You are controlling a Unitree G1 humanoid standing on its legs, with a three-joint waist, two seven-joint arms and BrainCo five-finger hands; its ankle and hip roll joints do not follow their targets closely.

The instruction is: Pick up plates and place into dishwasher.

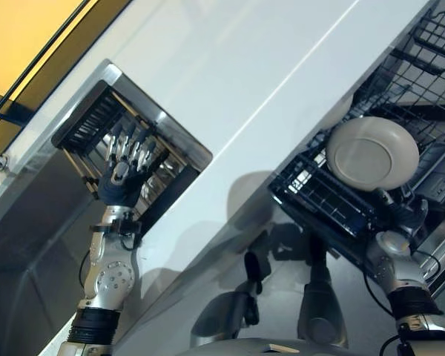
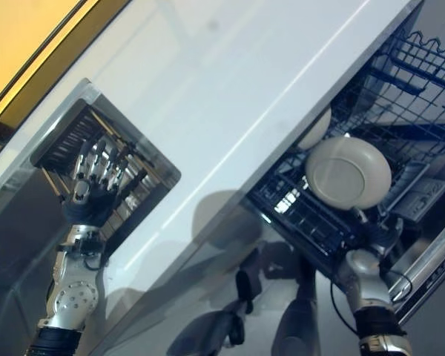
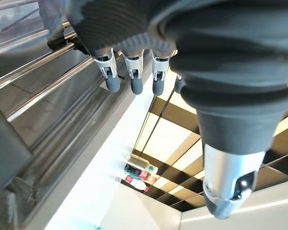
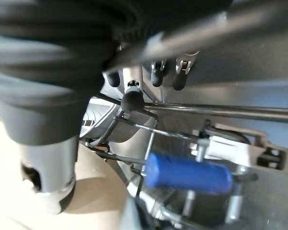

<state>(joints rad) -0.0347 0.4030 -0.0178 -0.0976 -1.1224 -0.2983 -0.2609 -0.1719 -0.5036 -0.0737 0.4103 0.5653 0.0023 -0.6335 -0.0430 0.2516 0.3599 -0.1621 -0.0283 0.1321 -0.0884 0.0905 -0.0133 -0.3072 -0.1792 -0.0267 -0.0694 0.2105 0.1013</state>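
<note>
While right robot hand [image 1: 397, 210] open beside plate [image 1: 372, 153] | left robot hand [image 1: 126, 167] spread over sink rack [image 1: 89, 122] | right wrist: blue roller [image 4: 191, 173]

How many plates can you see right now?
2. One plate is beside the right hand in the dishwasher rack. A second plate peeks out behind it. More may be hidden.

no text, label, number or sign can be read on anything here, neither near the left hand nor near the right hand.
</note>
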